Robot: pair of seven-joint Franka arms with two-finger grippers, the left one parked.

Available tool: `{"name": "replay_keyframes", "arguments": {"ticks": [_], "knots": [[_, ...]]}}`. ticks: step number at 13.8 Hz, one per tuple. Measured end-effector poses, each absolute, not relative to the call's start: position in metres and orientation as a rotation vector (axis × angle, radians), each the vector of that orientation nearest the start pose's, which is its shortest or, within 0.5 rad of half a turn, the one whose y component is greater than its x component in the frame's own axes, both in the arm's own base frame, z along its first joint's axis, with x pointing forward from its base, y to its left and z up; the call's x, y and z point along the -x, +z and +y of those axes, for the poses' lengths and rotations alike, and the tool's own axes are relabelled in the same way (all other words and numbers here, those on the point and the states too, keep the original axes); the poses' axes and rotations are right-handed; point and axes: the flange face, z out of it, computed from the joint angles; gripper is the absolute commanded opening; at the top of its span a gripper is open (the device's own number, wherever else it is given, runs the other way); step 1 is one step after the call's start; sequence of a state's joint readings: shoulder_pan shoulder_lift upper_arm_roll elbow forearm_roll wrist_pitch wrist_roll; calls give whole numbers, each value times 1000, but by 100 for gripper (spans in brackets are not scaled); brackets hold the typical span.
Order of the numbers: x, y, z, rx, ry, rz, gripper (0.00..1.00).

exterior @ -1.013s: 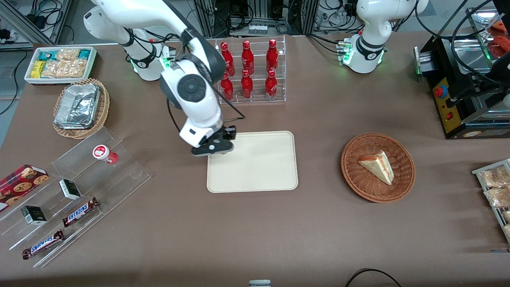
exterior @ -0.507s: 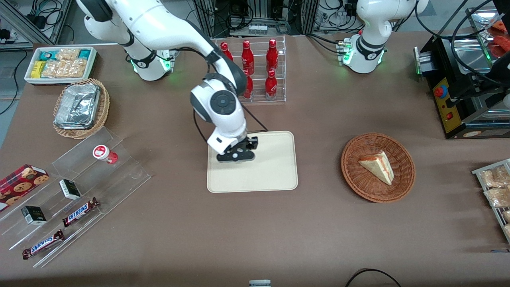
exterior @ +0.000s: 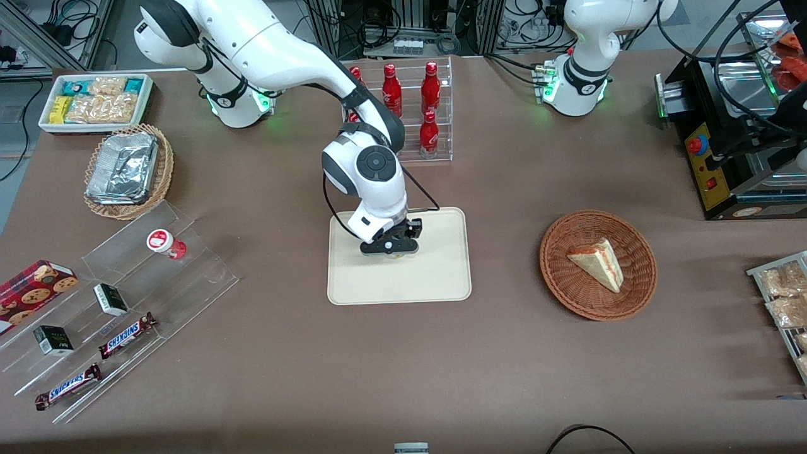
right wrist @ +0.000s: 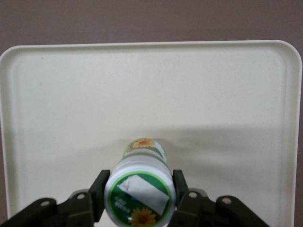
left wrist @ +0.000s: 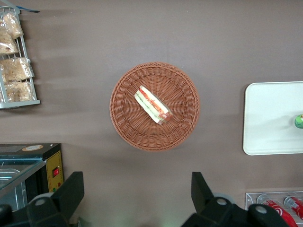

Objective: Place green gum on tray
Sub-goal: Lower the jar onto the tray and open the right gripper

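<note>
My right gripper [exterior: 392, 247] is over the middle of the cream-beige tray [exterior: 441, 277], low above its floor. It is shut on the green gum [right wrist: 140, 189], a small canister with a white lid and a green label with a sunflower. In the right wrist view the fingers [right wrist: 98, 194] press the canister's two sides and the tray [right wrist: 227, 85] fills the frame under it. In the front view the canister is mostly hidden under the gripper. The left wrist view shows the tray [left wrist: 270, 123] and a green speck of the gum [left wrist: 299, 121] at the frame's edge.
A red-bodied gum canister [exterior: 165, 243] stands on the clear stepped stand [exterior: 189, 277] with candy bars, toward the working arm's end. A rack of red bottles [exterior: 429, 135] is farther from the camera than the tray. A wicker basket [exterior: 561, 277] with a sandwich lies toward the parked arm's end.
My gripper has carried the green gum from the tray's edge nearest the stepped stand to over the tray's middle, and it has come lower.
</note>
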State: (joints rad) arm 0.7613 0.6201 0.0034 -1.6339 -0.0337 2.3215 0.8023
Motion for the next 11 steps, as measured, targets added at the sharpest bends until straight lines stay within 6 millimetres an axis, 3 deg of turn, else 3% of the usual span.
{"name": "replay_keyframes", "arguments": {"ticks": [7, 8, 9, 10, 11], "knots": [[-495, 237, 488, 3118, -78, 109, 2], [-494, 236, 488, 3119, -76, 117, 24], [-494, 235, 488, 3120, -75, 120, 83], [-494, 234, 488, 3120, -74, 121, 99], [-495, 234, 487, 3120, -75, 123, 100]]}}
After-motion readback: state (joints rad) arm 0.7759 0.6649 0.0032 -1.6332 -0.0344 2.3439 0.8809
